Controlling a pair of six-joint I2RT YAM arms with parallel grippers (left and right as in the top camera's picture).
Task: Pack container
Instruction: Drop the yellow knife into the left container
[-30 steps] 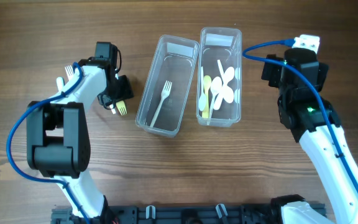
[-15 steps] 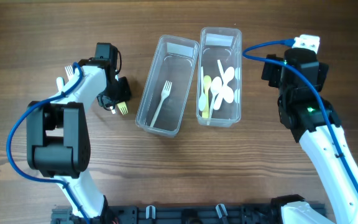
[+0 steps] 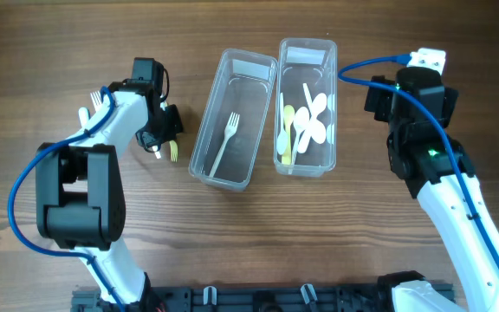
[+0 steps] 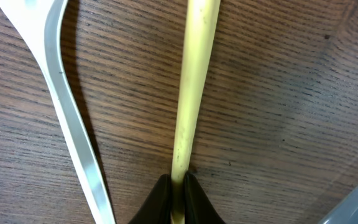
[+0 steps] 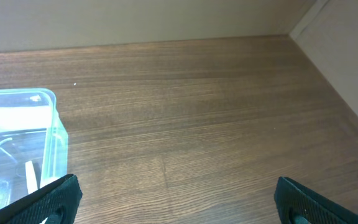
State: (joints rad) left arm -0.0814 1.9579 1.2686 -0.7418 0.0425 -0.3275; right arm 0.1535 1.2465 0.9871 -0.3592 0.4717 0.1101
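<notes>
I'm pinching yellow fork (image 4: 191, 81) in left gripper (image 4: 178, 186) toward table's (image 3: 319, 243) left edge | right gripper (image 5: 176, 196) hanging wide, empty | one fork (image 3: 227, 143) lying in bin (image 3: 200, 130); white fork (image 4: 67, 112) waiting

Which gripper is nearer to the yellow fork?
Left. The left gripper is shut on the yellow fork; the right gripper hangs open beyond the spoon container.

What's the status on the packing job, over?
Left gripper shut on yellow fork, on table. Right gripper open, empty. White fork alongside, apart.
</notes>
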